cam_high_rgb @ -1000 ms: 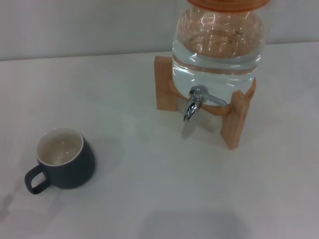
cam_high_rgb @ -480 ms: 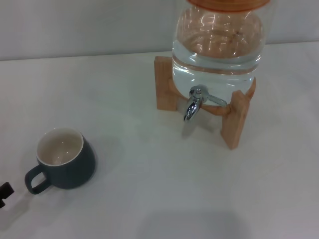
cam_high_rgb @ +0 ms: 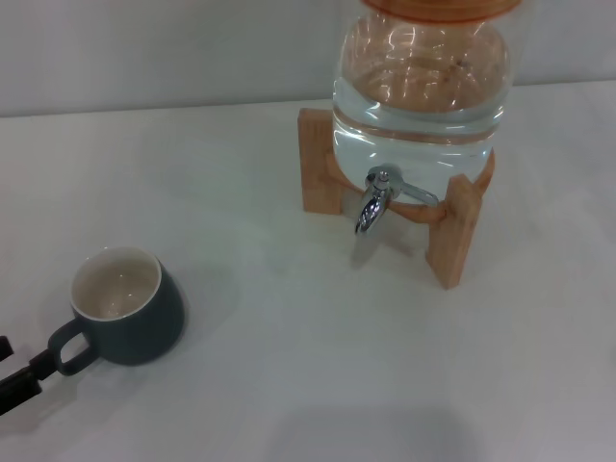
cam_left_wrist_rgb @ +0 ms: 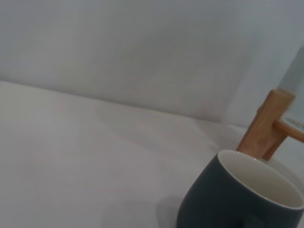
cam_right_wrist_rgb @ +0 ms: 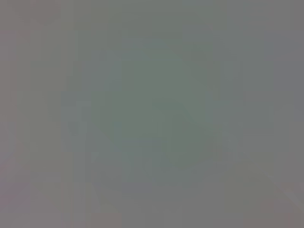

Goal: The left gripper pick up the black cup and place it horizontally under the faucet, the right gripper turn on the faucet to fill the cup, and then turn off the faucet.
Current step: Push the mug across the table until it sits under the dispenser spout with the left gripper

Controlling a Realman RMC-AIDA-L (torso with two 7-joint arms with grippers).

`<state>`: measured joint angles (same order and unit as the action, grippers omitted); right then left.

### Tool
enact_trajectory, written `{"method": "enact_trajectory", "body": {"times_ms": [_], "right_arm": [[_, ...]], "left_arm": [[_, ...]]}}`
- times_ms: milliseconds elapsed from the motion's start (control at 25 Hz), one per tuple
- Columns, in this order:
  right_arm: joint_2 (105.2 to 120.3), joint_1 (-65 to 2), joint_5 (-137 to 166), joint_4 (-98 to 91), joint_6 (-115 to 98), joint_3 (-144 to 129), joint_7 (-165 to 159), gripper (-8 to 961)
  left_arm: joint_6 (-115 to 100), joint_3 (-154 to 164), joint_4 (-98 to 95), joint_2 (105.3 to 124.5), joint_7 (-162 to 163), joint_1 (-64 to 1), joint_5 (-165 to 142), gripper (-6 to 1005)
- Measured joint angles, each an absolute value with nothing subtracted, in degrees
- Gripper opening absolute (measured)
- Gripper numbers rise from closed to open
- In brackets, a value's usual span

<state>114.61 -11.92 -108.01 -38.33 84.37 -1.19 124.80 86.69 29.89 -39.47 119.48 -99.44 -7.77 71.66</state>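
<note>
The black cup [cam_high_rgb: 135,318] stands upright on the white table at the front left, cream inside showing, its loop handle pointing to the front left. My left gripper [cam_high_rgb: 21,360] comes in from the left edge, low over the table. It is open, with one finger tip touching or just short of the cup's handle and the other finger farther left. The cup also fills the near part of the left wrist view [cam_left_wrist_rgb: 223,199]. The chrome faucet [cam_high_rgb: 373,200] hangs from the clear water jug [cam_high_rgb: 419,87], spout down, with bare table under it. My right gripper is out of view.
The jug rests on a wooden stand [cam_high_rgb: 452,231] at the back right; a post of the stand shows in the left wrist view [cam_left_wrist_rgb: 263,126]. A pale wall runs behind the table [cam_high_rgb: 289,337]. The right wrist view shows only a plain grey field.
My left gripper has come into the head view from the left edge and moved right up to the cup's handle. The cup and faucet have not moved.
</note>
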Motion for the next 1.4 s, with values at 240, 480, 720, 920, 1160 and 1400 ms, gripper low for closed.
{"method": "enact_trajectory", "body": {"times_ms": [240, 480, 720, 920, 1160, 1400], "right_arm": [[114.65, -12.5, -108.0, -38.2, 84.4, -1.3, 124.9, 841], [114.69, -12.9, -108.0, -38.1, 84.1, -1.1, 125.1, 841], [114.7, -13.3, -108.0, -38.0, 83.6, -1.0, 125.3, 841], [114.7, -14.0, -108.0, -38.0, 83.4, -1.3, 125.4, 841], [114.7, -14.5, -108.0, -38.1, 83.4, -1.3, 125.4, 841], [114.69, -14.6, -107.8, -38.0, 83.4, -1.3, 125.4, 841]], "left_arm": [[84.7, 31.7, -39.6, 119.39, -98.0, -10.2, 69.8, 817], [83.1, 31.5, -39.7, 119.35, -96.5, -11.4, 68.6, 812], [81.6, 31.1, -39.8, 119.35, -96.0, -10.2, 71.7, 807], [79.9, 31.1, -39.6, 119.36, -96.0, -10.0, 72.8, 803], [77.6, 31.3, -39.1, 119.48, -96.2, -10.3, 73.0, 797], [77.1, 31.2, -39.1, 119.57, -96.3, -9.8, 74.6, 792]]}}
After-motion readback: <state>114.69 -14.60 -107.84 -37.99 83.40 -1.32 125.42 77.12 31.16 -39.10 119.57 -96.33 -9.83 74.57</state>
